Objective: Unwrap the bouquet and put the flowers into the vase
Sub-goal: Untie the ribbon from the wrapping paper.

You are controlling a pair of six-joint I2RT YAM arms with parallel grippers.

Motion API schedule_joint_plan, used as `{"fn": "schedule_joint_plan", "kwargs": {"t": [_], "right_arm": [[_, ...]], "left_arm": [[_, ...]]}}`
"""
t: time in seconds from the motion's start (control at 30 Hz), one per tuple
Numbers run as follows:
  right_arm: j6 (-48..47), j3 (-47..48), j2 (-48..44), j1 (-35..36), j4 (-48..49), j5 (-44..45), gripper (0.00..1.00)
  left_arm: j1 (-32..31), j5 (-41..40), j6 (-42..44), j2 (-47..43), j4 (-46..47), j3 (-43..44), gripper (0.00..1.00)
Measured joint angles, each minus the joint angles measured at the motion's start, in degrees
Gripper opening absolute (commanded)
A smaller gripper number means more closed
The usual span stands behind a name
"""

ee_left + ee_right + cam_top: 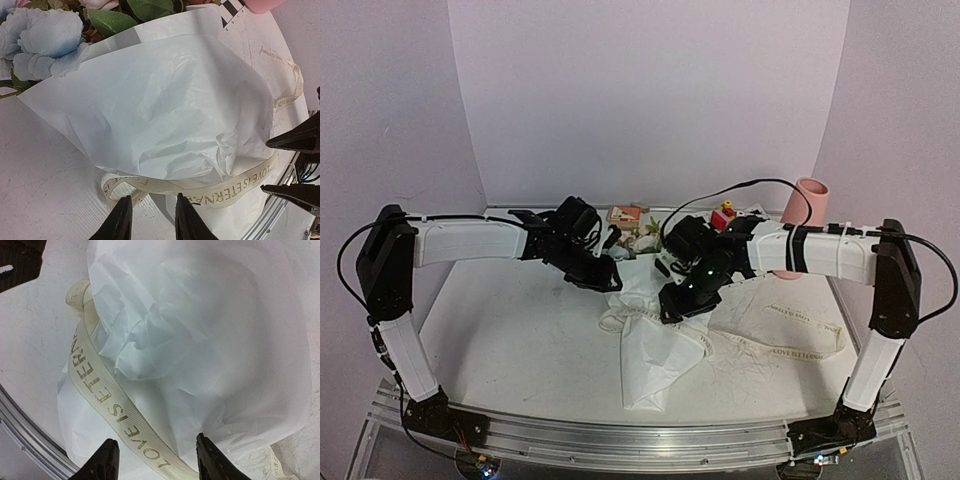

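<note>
The bouquet (642, 345) lies mid-table, its creased white paper (165, 110) closed round the stems. The flowers (645, 236) stick out at the far end, with a pale bloom (45, 42) and green leaves (112, 20) showing. A cream printed ribbon (112, 412) loops over the paper. My left gripper (152, 217) is open just short of the ribbon (235, 192), nothing between its fingers. My right gripper (156, 457) stands open over the wrap, the ribbon running between its fingers untouched. The pink vase (807, 207) stands upright at the back right.
Small coloured toy blocks (725, 215) and a flat box (625, 213) sit at the back behind the flowers. More ribbon (800, 348) trails across the table to the right. A metal rail (620, 440) runs along the near edge. The right fingers (300, 137) show in the left wrist view.
</note>
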Motion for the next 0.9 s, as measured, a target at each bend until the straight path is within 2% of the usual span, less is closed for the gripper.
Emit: {"fn": "schedule_joint_plan", "kwargs": {"t": [0.17, 0.4, 0.47, 0.6, 0.77, 0.9], "right_arm": [[-2.21, 1.91, 0.42, 1.13, -2.82, 1.95, 0.51], [-4.79, 4.44, 3.03, 4.52, -5.02, 5.76, 0.43], [-5.12, 4.44, 3.35, 5.21, -5.64, 6.34, 0.37], [-5.63, 4.46, 3.53, 5.82, -6.21, 7.92, 0.16], [-5.29, 5.00, 3.54, 5.94, -7.07, 10.14, 0.01], [-5.11, 6.91, 3.53, 5.92, -7.28, 11.55, 0.00]], "left_arm": [[0.00, -0.49, 0.00, 0.00, 0.00, 0.00, 0.31], [0.00, -1.00, -0.21, 0.00, 0.00, 0.00, 0.31], [0.00, -1.17, -0.67, 0.00, 0.00, 0.00, 0.31], [0.00, -1.74, -1.26, 0.00, 0.00, 0.00, 0.31], [0.00, -3.35, -2.34, 0.00, 0.00, -0.02, 0.31], [0.00, -4.86, -2.94, -0.06, -0.04, -0.15, 0.31]]}}
